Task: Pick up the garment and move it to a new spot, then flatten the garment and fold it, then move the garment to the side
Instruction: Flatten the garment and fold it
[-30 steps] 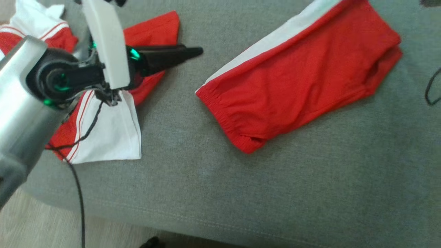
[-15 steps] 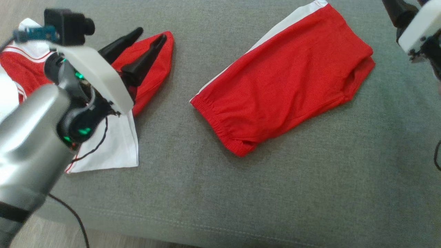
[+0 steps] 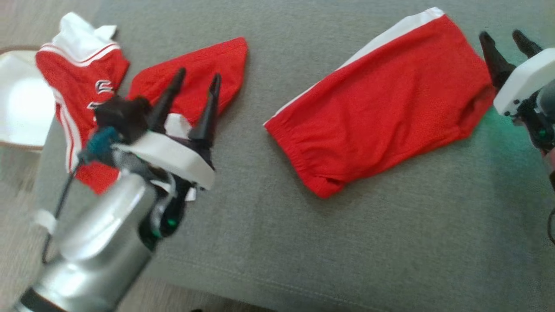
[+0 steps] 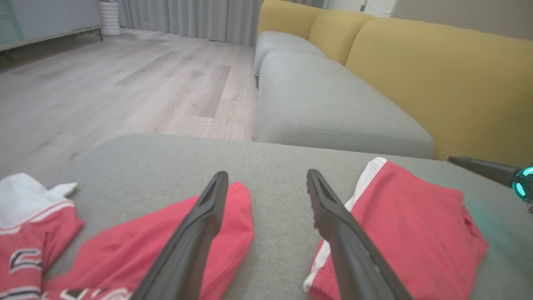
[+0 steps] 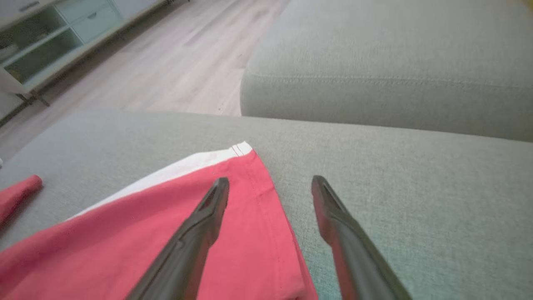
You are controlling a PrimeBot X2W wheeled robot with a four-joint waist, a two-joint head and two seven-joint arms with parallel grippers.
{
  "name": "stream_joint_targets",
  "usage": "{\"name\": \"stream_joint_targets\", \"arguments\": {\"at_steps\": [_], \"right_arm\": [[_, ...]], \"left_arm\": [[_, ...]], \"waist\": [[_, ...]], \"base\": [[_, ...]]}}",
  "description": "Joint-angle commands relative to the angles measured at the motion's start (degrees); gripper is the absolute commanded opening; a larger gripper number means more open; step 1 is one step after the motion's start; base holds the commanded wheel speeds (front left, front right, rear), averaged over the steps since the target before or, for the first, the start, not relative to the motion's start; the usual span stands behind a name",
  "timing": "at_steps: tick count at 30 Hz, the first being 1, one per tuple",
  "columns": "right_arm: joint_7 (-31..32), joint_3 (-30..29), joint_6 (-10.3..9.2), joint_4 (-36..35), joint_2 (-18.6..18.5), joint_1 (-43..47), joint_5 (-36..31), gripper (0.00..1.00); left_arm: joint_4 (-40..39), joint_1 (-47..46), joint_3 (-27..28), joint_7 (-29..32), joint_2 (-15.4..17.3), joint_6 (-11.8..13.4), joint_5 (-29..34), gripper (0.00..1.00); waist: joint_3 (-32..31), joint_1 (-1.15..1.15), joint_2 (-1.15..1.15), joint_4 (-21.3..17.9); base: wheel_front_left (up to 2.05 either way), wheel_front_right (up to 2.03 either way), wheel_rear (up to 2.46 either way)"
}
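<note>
Head view: finds the shorts folded flat on the grey cushion, long axis slanting from lower left to upper right, white stripe along the upper edge. Puts the right gripper just beside the upper-right end, fingers spread wide and holding nothing. Places the left gripper well apart to the left, over a heap of other clothes, fingers likewise released and empty.

Left wrist view: looks along the left gripper at bare cushion, with the shorts beneath the view's right finger and the heap beneath the view's left finger.

Right wrist view: sets the right gripper astride the end edge of the shorts, one finger above red cloth, the other above cushion, no contact evident.

Probably favours the right arm for the shift aside, gripping at that end.
</note>
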Motion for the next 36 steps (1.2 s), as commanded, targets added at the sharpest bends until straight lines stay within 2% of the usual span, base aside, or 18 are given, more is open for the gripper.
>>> {"name": "stream_joint_targets", "arguments": {"at_steps": [1, 7, 12, 17, 18, 19, 20, 21, 27, 31, 36], "right_arm": [[0.9, 1.0, -0.04, 0.6, -0.3, -2.5, -0.2, 1.00], [8.8, 3.1, -0.04, 11.3, 0.0, -6.0, 0.9, 1.00], [18.9, 3.6, -0.04, 19.5, 1.7, -6.8, 2.5, 1.00], [25.7, 4.5, -0.04, 19.2, 3.5, -5.9, 5.0, 1.00], [25.9, 4.7, -0.04, 18.9, 3.5, -5.6, 5.3, 0.96], [25.5, 4.8, -0.04, 18.5, 3.3, -5.5, 5.5, 0.65], [24.8, 5.0, -0.04, 18.2, 3.2, -5.4, 5.5, 0.38], [23.5, 5.1, -0.04, 18.1, 3.0, -5.3, 5.4, 0.00], [13.0, 4.5, -0.04, 18.0, 3.1, -6.1, 5.2, 0.00], [10.2, 3.5, -0.04, 18.4, 4.1, -5.8, 6.6, 0.00], [6.9, 2.6, -0.04, 18.0, 5.2, -3.7, 9.1, 0.00]], "left_arm": [[-2.3, 0.0, 4.2, -0.7, 0.6, 0.6, 1.0, 1.00], [-3.8, 6.4, 8.2, -0.7, -3.8, -0.7, 3.8, 1.00], [-3.3, 9.6, 11.1, -0.7, -6.1, -2.2, 5.9, 1.00], [-3.0, 11.5, 13.5, -0.7, -8.0, -3.3, 7.7, 1.00], [-3.0, 11.8, 13.8, -0.7, -8.3, -3.6, 8.1, 1.00], [-2.9, 12.0, 14.0, -0.7, -8.6, -3.8, 8.5, 1.00], [-2.7, 12.2, 14.2, -0.7, -8.9, -4.0, 8.8, 1.00], [-2.5, 12.4, 14.5, -0.7, -9.1, -4.2, 9.2, 1.00], [-1.6, 13.6, 15.7, -0.7, -9.7, -5.0, 10.8, 1.00], [-1.3, 14.0, 16.3, -0.7, -9.9, -5.3, 11.5, 1.00], [-0.8, 15.1, 17.1, -0.7, -9.4, -5.4, 12.2, 1.00]], "waist": [[0.8, 0.00, 0.00, 1.7], [1.5, 0.00, 0.00, 5.1], [0.6, 0.00, 0.00, 6.5], [-0.2, 0.00, 0.00, 6.8], [-0.3, 0.00, 0.00, 6.8], [-0.4, 0.00, 0.00, 6.8], [-0.4, 0.00, 0.00, 6.8], [-0.5, 0.00, 0.00, 6.7], [-1.8, 0.00, 0.00, 4.7], [-2.8, 0.00, 0.00, 2.5], [-4.9, 0.00, 0.00, -2.5]], "base": [[0.00, 0.00, 0.00], [0.00, 0.00, 0.00], [0.00, 0.00, 0.00], [0.00, 0.00, 0.00], [0.00, 0.00, 0.00], [0.00, 0.00, 0.00], [0.00, 0.00, 0.00], [0.00, 0.00, 0.00], [0.00, 0.00, 0.00], [0.00, 0.00, 0.00], [0.00, 0.00, 0.00]]}}
